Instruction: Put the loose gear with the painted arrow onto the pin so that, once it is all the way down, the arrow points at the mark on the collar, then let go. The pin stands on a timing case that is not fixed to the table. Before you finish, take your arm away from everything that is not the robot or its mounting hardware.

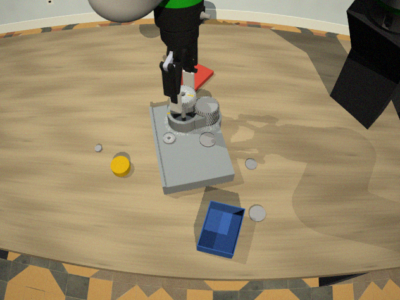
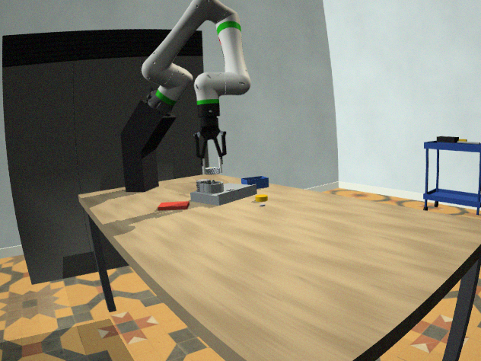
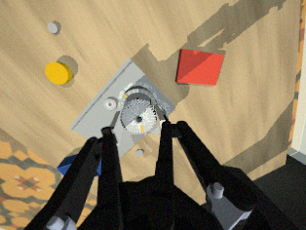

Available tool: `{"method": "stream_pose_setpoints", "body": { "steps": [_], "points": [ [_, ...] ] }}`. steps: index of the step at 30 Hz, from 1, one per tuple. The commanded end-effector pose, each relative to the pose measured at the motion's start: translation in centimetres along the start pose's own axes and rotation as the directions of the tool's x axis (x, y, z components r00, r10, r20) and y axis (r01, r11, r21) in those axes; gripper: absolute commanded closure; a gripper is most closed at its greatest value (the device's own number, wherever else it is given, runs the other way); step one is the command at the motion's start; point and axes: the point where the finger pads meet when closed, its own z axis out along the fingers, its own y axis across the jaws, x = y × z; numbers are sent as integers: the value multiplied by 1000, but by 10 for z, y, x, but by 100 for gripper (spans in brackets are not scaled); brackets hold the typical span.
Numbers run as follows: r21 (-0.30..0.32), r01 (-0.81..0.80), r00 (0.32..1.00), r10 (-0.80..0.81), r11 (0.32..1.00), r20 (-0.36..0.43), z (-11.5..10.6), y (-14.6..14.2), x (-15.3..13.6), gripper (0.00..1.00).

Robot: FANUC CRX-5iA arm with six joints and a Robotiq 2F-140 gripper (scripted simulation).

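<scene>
My gripper [image 1: 182,97] [image 2: 211,167] [image 3: 138,114] is shut on the loose gear [image 1: 187,95] [image 2: 211,170] [image 3: 137,117], a pale toothed wheel with a yellow arrow on its top face. It holds the gear level, a little above the pin [image 1: 183,114] and the dark collar [image 1: 185,123] [image 2: 209,186]. A small yellow mark sits on the collar's rim. The pin stands at the far end of the grey timing case [image 1: 193,161] [image 2: 234,193] [image 3: 95,117]. A second, fixed gear [image 1: 207,109] stands beside the collar on the case.
A flat red block [image 1: 202,75] [image 2: 173,205] [image 3: 200,66] lies just behind the case. A yellow disc [image 1: 119,166] [image 2: 261,197] [image 3: 57,73] lies to its left, a blue bin [image 1: 223,250] [image 2: 254,180] in front. Small grey discs [image 1: 257,212] [image 1: 250,163] [image 1: 98,147] lie about. The black robot base [image 1: 371,80] [image 2: 141,155] stands nearby.
</scene>
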Motion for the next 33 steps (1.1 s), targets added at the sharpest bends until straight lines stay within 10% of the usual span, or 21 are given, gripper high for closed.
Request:
{"method": "stream_pose_setpoints", "body": {
  "steps": [1, 16, 33],
  "points": [
    [0, -42, 999, 42, 999, 0, 0, 0, 0, 100],
    [0, -351, 936, 351, 936, 0, 0, 0, 0, 100],
    [0, -776, 631, 776, 631, 0, 0, 0, 0, 100]
  ]
}}
